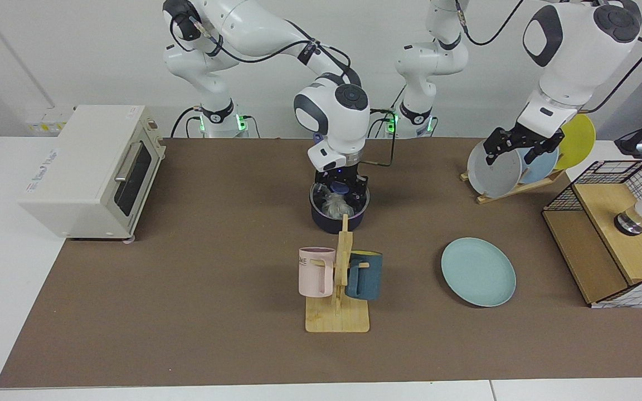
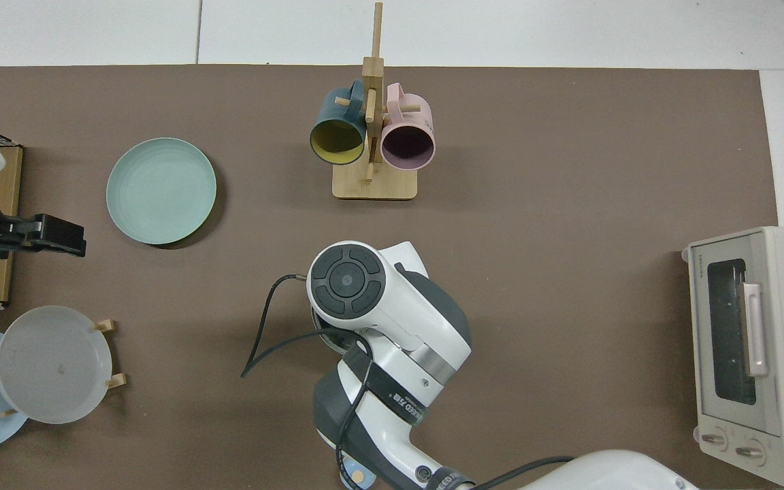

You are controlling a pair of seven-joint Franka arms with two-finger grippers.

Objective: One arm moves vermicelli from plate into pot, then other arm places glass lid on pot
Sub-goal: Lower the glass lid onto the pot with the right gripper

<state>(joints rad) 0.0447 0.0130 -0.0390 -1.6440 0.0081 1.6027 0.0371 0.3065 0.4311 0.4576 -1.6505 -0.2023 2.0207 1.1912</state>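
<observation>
The dark pot (image 1: 332, 222) stands mid-table, behind the mug stand. Whitish vermicelli (image 1: 332, 208) lies inside it, seen through the glass lid (image 1: 319, 196), which rests about level on the pot's rim. My right gripper (image 1: 341, 190) comes straight down over the pot and is shut on the lid's blue knob. In the top view the right arm's wrist (image 2: 346, 280) hides pot and lid. The light teal plate (image 1: 478, 272) (image 2: 160, 190) lies bare on the mat. My left gripper (image 1: 513, 149) (image 2: 45, 233) waits open, in the air by the plate rack.
A wooden mug stand (image 1: 337, 318) holds a pink mug (image 1: 316, 272) and a teal mug (image 1: 364, 275) in front of the pot. A toaster oven (image 1: 91, 170) sits at one end, a plate rack (image 1: 513, 188) and a wire-and-wood crate (image 1: 613, 234) at the other.
</observation>
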